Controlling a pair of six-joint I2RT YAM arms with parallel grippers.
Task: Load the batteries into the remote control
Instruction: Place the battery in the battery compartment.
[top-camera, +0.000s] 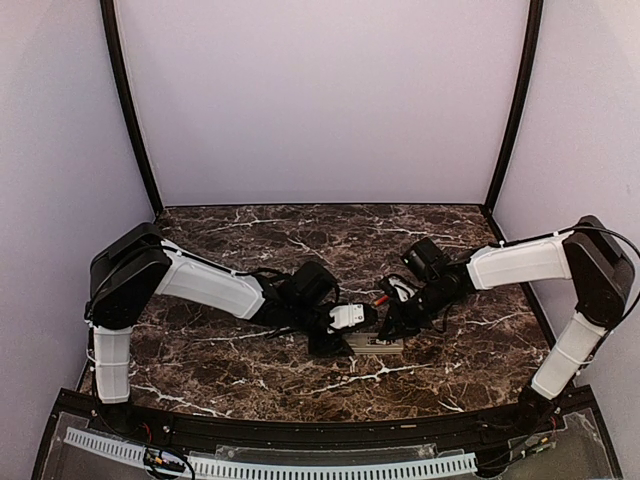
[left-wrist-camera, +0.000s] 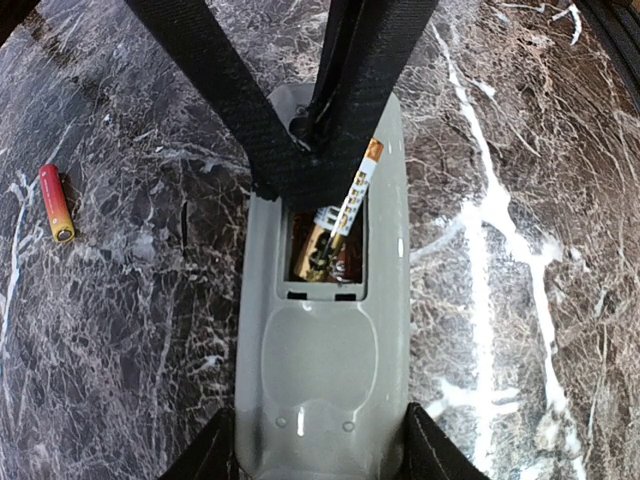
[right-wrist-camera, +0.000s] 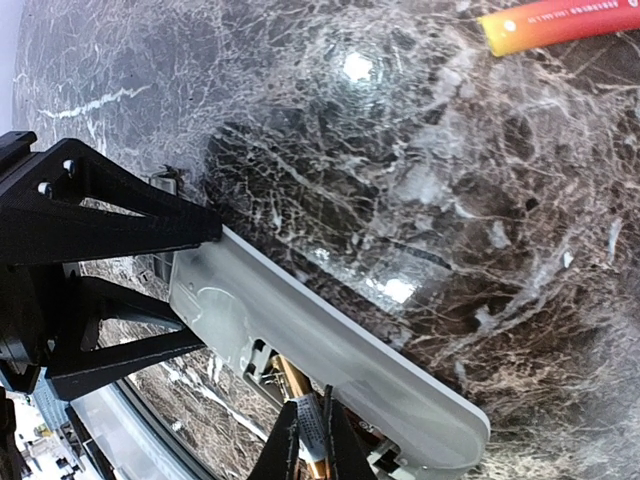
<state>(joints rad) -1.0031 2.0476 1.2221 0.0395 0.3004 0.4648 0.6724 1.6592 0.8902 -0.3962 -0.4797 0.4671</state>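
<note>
The slim grey-backed remote control (left-wrist-camera: 325, 380), clamped by the left gripper (left-wrist-camera: 322, 452) at lower centre, takes 1 tilted cylindrical battery (left-wrist-camera: 352, 200) pinched by the right gripper (left-wrist-camera: 318, 155), which should next lower it flat.

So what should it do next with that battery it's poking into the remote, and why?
Probably lower the raised end and press the battery flat. The right gripper pinches it tilted, lower end in the open recess of the remote control, upper end sticking up, while the left gripper grips the remote's sides.
</note>
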